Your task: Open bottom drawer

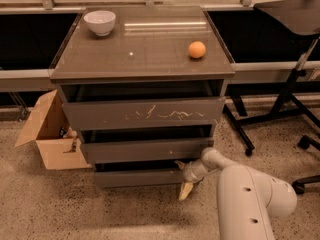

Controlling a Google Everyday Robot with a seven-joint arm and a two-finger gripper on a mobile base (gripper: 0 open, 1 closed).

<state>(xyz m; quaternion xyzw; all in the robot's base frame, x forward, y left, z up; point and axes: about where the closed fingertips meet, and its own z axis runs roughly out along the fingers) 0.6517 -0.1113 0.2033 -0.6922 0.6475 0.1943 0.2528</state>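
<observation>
The bottom drawer (pixel 140 178) is the lowest and slimmest dark grey front of the cabinet, with a dark gap above it. My gripper (pixel 183 178) is at the right end of this front, touching or very close to it, and its pale tip hangs down toward the floor. My white arm (pixel 250 199) reaches in from the lower right. The mid-height front (pixel 145 150) and the tall scratched front (pixel 145 114) are above it.
A white bowl (pixel 99 22) and an orange (pixel 197 49) sit on the cabinet top (pixel 140 54). An open cardboard box (pixel 50 134) stands on the floor at the left. A black stand with wheeled legs (pixel 280 104) is at the right.
</observation>
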